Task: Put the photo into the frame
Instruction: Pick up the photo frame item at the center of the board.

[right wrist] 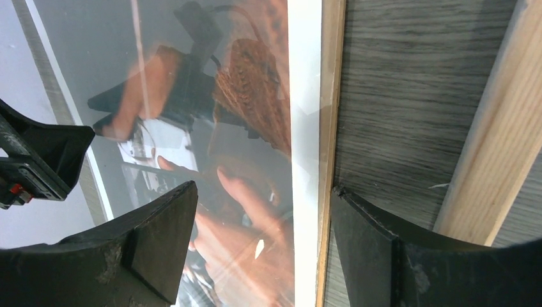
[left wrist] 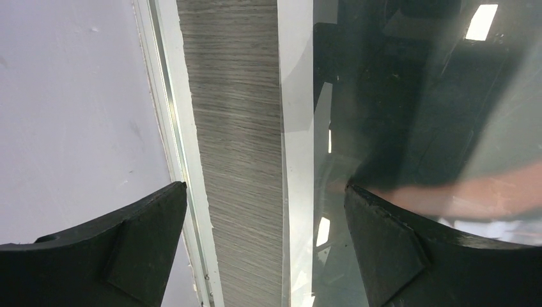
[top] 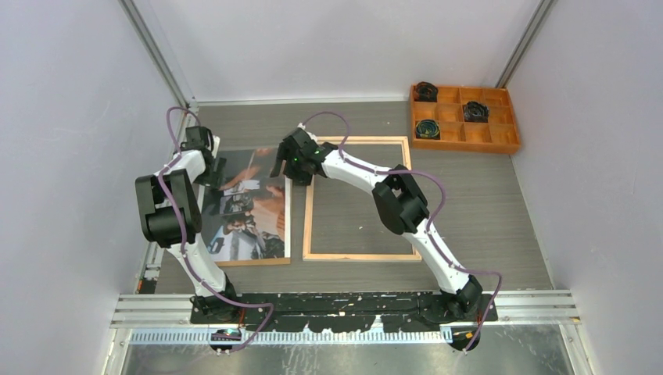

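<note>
Both pincers are released, jaws spread wide and gripping nothing. The left pincer (left wrist: 265, 188) straddles one long edge of the photo (top: 250, 207), with one finger over the glossy print and the other out over the bare counter (top: 485, 211), close to the side wall (left wrist: 77, 115). The right pincer (right wrist: 263, 188) straddles the opposite long edge. The photo lies face up between the two pincers. The frame (top: 309, 211) lies wood side up just outside the right pincer, apart from the photo.

The main risk is the grip. A brown board (right wrist: 332, 96) lies directly under the print and shows just past its white margin, so a closing pincer could catch both layers, or slide off the flat paper and crease it. If the two arms lift unevenly, the sheet could buckle or tear.

The right arm reaches across the frame's opening, so it blocks the very place where the photo must go. An orange tray (top: 500, 144) sits well beyond the frame and obstructs nothing.
</note>
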You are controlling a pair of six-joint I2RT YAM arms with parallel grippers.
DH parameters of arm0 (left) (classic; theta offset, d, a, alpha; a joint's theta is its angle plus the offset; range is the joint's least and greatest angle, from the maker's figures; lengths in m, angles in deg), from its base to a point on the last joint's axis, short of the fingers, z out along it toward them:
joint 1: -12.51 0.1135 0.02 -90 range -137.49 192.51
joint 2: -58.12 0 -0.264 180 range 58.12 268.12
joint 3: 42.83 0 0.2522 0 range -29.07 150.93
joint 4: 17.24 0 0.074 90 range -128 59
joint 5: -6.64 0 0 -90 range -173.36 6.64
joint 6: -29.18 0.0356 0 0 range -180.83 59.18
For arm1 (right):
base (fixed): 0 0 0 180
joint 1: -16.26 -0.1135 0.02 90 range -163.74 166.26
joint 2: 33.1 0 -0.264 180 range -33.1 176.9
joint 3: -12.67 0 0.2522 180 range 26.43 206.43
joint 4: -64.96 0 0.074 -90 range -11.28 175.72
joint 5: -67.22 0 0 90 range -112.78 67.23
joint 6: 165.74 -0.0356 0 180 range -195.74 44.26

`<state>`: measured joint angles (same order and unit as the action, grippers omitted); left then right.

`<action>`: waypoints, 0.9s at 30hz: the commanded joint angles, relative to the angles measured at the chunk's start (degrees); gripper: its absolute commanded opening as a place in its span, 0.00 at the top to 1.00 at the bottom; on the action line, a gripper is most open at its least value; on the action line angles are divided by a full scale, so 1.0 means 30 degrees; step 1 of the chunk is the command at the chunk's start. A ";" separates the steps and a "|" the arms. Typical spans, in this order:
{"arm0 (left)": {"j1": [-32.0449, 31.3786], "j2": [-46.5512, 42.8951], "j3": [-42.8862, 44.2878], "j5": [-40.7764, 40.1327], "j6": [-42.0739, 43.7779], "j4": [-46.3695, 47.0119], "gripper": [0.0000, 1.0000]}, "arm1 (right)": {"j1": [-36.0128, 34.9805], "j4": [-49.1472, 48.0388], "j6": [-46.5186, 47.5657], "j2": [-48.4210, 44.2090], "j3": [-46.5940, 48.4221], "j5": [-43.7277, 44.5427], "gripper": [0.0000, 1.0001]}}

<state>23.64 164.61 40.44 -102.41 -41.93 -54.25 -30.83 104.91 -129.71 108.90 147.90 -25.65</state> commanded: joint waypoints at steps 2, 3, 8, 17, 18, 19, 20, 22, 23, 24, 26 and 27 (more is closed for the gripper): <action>-0.0223 0.1176 -0.0815 0.1341 -0.0059 -0.0956 0.03 | -0.1022 -0.1408 0.0348 -0.2177 0.0183 -0.1356 0.21; -0.0225 0.1154 -0.0818 0.1365 -0.0055 -0.0975 0.03 | -0.1074 -0.1320 0.0493 -0.2268 0.0175 -0.1320 0.21; -0.0306 0.1122 -0.0848 0.1435 0.0043 -0.0996 0.04 | -0.1387 -0.0771 0.1550 -0.2963 0.0214 -0.0641 0.21; -0.0610 0.1116 -0.0822 0.1382 0.0160 -0.1040 0.04 | -0.1597 -0.0366 0.2297 -0.3233 0.0086 -0.0554 0.21; -0.0618 0.1095 -0.0804 0.1418 0.0148 -0.1044 0.04 | -0.1600 -0.0567 0.2224 -0.3268 -0.0042 -0.0714 0.21; -0.0619 0.1071 -0.0839 0.1448 0.0169 -0.1082 0.04 | -0.1597 -0.0977 0.2072 -0.3331 -0.0270 -0.0976 0.21; -0.0612 0.1060 -0.0847 0.1434 0.0190 -0.1079 0.04 | -0.1593 -0.1383 0.1888 -0.3430 -0.0515 -0.1269 0.21; -0.0622 0.1041 -0.0840 0.1429 0.0260 -0.1088 0.04 | -0.1537 -0.2571 0.1405 -0.3545 -0.0985 -0.2165 0.21; -0.0619 0.1027 -0.0847 0.1428 0.0256 -0.1113 0.04 | -0.1450 -0.3179 0.0879 -0.3572 -0.1198 -0.2695 0.21; -0.0623 0.1000 -0.0870 0.1428 0.0289 -0.1116 0.04 | -0.1406 -0.3859 0.0596 -0.3564 -0.1400 -0.3168 0.21; -0.0634 0.0947 -0.0877 0.1497 0.0274 -0.1168 0.04 | -0.1265 -0.5273 -0.0514 -0.3502 -0.1867 -0.4084 0.21; -0.0614 0.0902 -0.0851 0.1535 0.0276 -0.1199 0.04 | -0.1204 -0.5846 -0.1035 -0.3415 -0.2029 -0.4360 0.21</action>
<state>22.35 164.64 40.42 -102.39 -40.64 -54.14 -34.50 99.78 -126.19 102.14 143.55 -31.16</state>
